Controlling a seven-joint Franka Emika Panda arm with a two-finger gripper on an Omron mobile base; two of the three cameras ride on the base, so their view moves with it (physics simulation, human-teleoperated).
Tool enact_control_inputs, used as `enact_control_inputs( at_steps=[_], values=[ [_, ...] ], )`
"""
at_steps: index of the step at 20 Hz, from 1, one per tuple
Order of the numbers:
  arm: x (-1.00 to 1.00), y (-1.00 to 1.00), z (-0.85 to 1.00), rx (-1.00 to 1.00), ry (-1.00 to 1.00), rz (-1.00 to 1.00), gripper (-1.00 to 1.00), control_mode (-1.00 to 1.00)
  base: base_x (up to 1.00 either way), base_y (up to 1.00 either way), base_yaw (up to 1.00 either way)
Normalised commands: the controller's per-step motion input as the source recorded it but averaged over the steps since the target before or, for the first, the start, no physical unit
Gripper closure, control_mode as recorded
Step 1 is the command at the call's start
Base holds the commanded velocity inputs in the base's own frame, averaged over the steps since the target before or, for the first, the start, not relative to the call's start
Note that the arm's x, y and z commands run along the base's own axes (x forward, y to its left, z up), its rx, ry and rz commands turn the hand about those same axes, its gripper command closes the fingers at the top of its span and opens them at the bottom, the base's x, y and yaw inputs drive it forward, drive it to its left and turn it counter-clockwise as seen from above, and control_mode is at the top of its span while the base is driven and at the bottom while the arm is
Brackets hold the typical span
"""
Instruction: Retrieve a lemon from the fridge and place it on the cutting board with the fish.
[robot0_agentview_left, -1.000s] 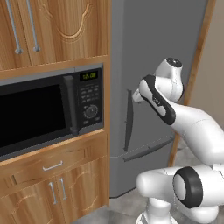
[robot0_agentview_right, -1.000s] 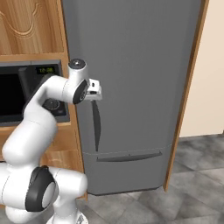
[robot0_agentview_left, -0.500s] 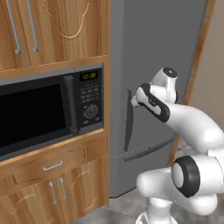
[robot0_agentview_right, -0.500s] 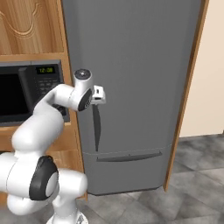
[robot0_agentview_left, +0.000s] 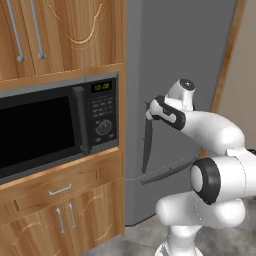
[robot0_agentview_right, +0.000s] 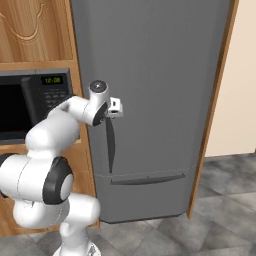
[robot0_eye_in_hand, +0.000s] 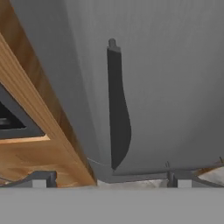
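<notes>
Over the last second the white arm has swung its wrist lower and closer to the fridge door, so the tool (robot0_agentview_right: 116, 108) now sits at the upper end of the dark curved vertical handle (robot0_agentview_right: 110, 146), where before it hung a little higher and further back. Its fingers are spread: in the hand view just two small tips (robot0_eye_in_hand: 173, 177) rise at 6 o'clock, well apart, with nothing between them.

In the hand view the handle (robot0_eye_in_hand: 117, 109) runs from 12 o'clock down toward 6 o'clock, widening lower down before tapering to a point near the door's bottom edge. Around it lies the tall matte grey fridge (robot0_agentview_right: 160, 90), door shut, a second dark bar handle (robot0_agentview_right: 145, 179) across the lower drawer. At 9 o'clock of the fridge in the left base view sits a black microwave with keypad (robot0_agentview_left: 102, 112) in light-brown wooden cabinetry (robot0_agentview_left: 65, 35).

Any lemon would be behind the shut door. The door is likely heavy and stiff on its seal, the handle rigid and smooth; I would take hold around the middle of the handle, across its narrow thickness, and pull steadily outward.
</notes>
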Motion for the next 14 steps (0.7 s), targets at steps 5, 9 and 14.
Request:
enact_control_inputs(
  at_steps=[5,9,14],
  values=[
    [0.48,0.01,-0.05,0.0,0.0,0.0,-1.0,-1.0,0.0,0.0,0.0],
    [0.28,0.03,-0.13,0.02,-0.04,0.01,-1.0,-1.0,0.0,0.0,0.0],
    [0.32,0.06,-0.17,0.03,-0.05,0.03,-1.0,-1.0,0.0,0.0,0.0]
  ],
)
